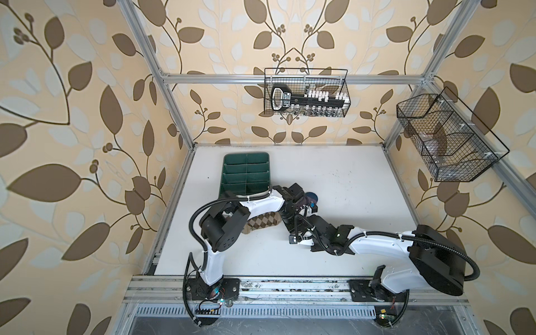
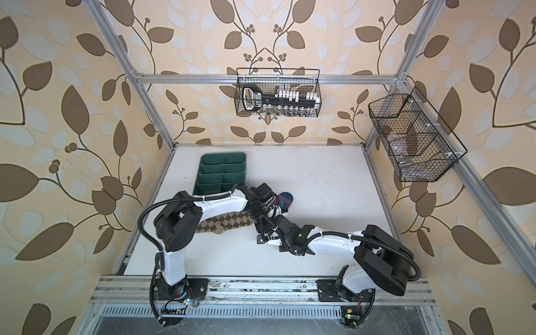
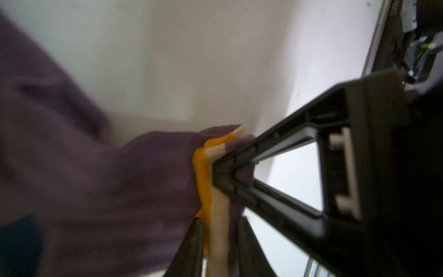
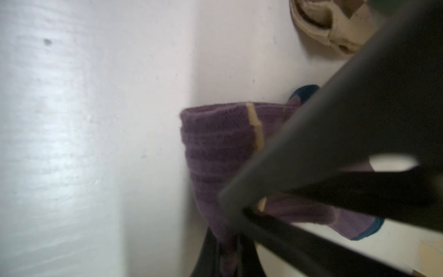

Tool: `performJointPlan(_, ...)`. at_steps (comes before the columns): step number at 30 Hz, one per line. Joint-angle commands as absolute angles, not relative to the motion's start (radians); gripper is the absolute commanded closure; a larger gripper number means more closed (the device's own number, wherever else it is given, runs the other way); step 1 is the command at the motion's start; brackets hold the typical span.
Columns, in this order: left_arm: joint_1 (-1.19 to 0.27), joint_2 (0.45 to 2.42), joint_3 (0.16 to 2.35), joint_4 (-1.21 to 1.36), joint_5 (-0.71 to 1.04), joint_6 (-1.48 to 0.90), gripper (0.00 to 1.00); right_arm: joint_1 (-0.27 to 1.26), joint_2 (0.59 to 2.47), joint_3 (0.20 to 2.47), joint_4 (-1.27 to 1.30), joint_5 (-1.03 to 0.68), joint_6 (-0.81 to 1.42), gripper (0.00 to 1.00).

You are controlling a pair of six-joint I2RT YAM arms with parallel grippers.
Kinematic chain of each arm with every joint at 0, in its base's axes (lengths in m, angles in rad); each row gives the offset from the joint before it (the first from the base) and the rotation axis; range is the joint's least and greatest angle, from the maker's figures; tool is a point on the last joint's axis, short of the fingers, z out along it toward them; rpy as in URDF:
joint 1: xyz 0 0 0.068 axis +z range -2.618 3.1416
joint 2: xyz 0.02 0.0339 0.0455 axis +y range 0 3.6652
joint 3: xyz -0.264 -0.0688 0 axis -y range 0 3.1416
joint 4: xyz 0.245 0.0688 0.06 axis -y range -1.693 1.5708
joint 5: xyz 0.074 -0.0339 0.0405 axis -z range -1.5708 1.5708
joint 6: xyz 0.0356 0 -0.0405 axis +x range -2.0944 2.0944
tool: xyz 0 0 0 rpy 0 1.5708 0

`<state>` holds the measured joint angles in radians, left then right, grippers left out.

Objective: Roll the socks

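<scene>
The purple sock (image 3: pixel 143 179) with an orange and cream cuff hangs bunched between both grippers near the table's middle. Its navy toe (image 1: pixel 312 197) (image 2: pixel 285 198) shows in both top views. My left gripper (image 3: pixel 219 254) has the cuff between its fingers, and the fabric fills the gap. My right gripper (image 4: pixel 227 261) is shut on a fold of the same purple sock (image 4: pixel 215 148); its closed tips (image 3: pixel 215 167) pinch the cuff edge in the left wrist view. The tan argyle sock (image 1: pixel 262 222) (image 2: pixel 229 222) (image 4: pixel 318 21) lies flat beside them, partly under the left arm.
A green divided tray (image 1: pixel 246 174) stands behind the left arm. One wire basket (image 1: pixel 306 92) with tools hangs on the back wall, and another wire basket (image 1: pixel 446 139) hangs on the right frame. An aluminium rail (image 1: pixel 290 287) runs along the front edge.
</scene>
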<state>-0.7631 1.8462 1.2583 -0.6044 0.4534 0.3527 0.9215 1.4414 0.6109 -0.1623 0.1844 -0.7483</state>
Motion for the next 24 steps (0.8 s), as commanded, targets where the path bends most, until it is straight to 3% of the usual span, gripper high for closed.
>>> performJointPlan(1,-0.732,1.64,1.189,-0.437,0.218,0.292,0.65,0.904,1.478,0.645,-0.311,0.087,-0.713,1.0)
performJointPlan(6,-0.715,1.355,1.002,-0.235,-0.161,0.252,0.65,0.874,1.537,0.722,-0.399,0.001,-0.648,1.0)
performJointPlan(10,-0.715,1.117,0.877,-0.099,-0.342,0.282,0.62,0.841,1.594,0.799,-0.491,-0.116,-0.643,1.0)
performJointPlan(12,-0.713,1.009,0.857,-0.106,-0.326,0.277,0.62,0.821,1.636,0.846,-0.54,-0.144,-0.634,1.0)
performJointPlan(16,-0.713,0.849,0.889,-0.285,-0.076,0.326,0.55,0.781,1.732,0.945,-0.651,-0.259,-0.63,1.0)
performJointPlan(19,-0.724,0.796,0.899,-0.379,0.029,0.386,0.57,0.757,1.795,0.99,-0.704,-0.349,-0.627,1.0)
performJointPlan(22,-0.781,0.79,0.873,-0.435,0.044,0.469,0.53,0.731,1.858,1.021,-0.741,-0.371,-0.629,1.0)
performJointPlan(24,-0.875,0.826,0.838,-0.456,-0.051,0.546,0.5,0.71,1.901,1.047,-0.77,-0.382,-0.63,1.0)
